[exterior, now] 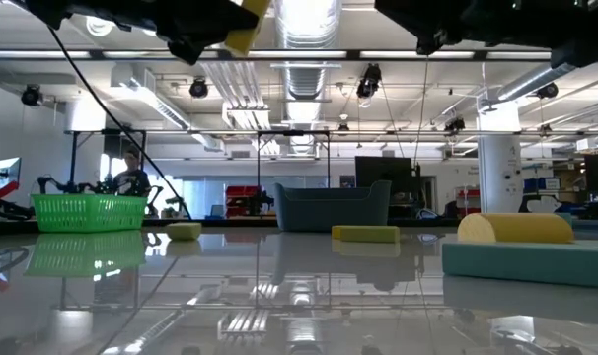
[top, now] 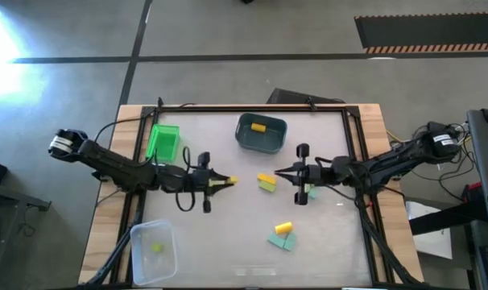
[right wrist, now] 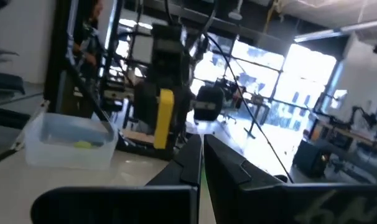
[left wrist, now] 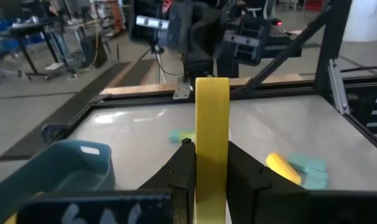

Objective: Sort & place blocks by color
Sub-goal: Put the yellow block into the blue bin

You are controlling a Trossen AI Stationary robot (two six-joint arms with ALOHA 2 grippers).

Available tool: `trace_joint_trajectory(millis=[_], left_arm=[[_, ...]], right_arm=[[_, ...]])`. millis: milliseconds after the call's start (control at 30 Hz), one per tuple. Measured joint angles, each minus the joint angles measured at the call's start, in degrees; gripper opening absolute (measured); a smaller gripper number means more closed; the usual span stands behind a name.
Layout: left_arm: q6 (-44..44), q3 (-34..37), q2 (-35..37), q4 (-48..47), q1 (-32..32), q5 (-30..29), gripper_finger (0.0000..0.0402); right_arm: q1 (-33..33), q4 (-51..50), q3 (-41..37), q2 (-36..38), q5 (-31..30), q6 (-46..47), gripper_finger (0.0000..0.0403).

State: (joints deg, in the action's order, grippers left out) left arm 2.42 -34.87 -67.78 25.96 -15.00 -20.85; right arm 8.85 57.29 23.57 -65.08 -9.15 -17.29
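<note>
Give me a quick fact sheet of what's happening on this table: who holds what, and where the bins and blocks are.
left gripper: shut on a yellow bar block, held above the table
right gripper: shut, near table centre
teal bin: far side, one yellow block inside
green basket: far left
clear bin: near left, one lime block inside
loose blocks: still on the table

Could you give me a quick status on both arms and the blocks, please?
Left gripper mid-table, jaws shut on a yellow bar. Right gripper opposite, jaws shut, empty. One yellow block in the teal bin. Path looks clear.
</note>
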Motion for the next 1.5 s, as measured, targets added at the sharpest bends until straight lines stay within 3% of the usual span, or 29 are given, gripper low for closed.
trace_joint_trajectory(millis=[233, 367, 500, 633, 867, 1033, 1233, 1400, 1500], left_arm=[[2.5, 1.1, -0.7, 4.6, 1.9, 0.0, 0.0035], [4.3, 1.9, -1.7, 10.2, 2.7, 0.0, 0.0035], [4.5, 2.2, -2.9, 13.5, 2.6, 0.0, 0.0035], [5.8, 2.3, -4.1, 14.2, 2.7, 0.0, 0.0035], [7.4, 2.3, -4.2, 15.9, 3.1, 0.0, 0.0035], [7.1, 2.3, -4.2, 15.8, 3.2, -0.8, 0.0035], [6.9, 2.0, -4.2, 17.5, 3.3, -1.0, 0.0035], [6.9, 2.2, -4.2, 17.1, 3.3, -1.1, 0.0035], [6.8, 2.3, -4.3, 17.2, 3.3, -1.1, 0.0037]], right_arm=[[-3.4, 0.4, 4.6, -6.2, -0.9, 0.8, 0.0029], [-5.6, 0.1, 8.7, -9.4, 0.5, 2.7, 0.0081], [-6.7, 0.5, 13.5, -12.4, 6.3, 6.8, 0.0148], [-6.6, 0.9, 18.3, -15.9, 6.5, 6.9, 0.0204], [-6.6, 0.4, 22.7, -19.5, 8.1, 6.2, 0.0258], [-6.6, 0.5, 24.0, -21.2, 10.7, 7.4, 0.0266], [-7.2, 0.3, 27.3, -25.6, 10.7, 6.7, 0.0246], [-7.3, 0.0, 30.5, -29.0, 11.3, 4.0, 0.0211], [-7.3, -0.1, 31.6, -29.8, 11.6, 2.5, 0.0166]])
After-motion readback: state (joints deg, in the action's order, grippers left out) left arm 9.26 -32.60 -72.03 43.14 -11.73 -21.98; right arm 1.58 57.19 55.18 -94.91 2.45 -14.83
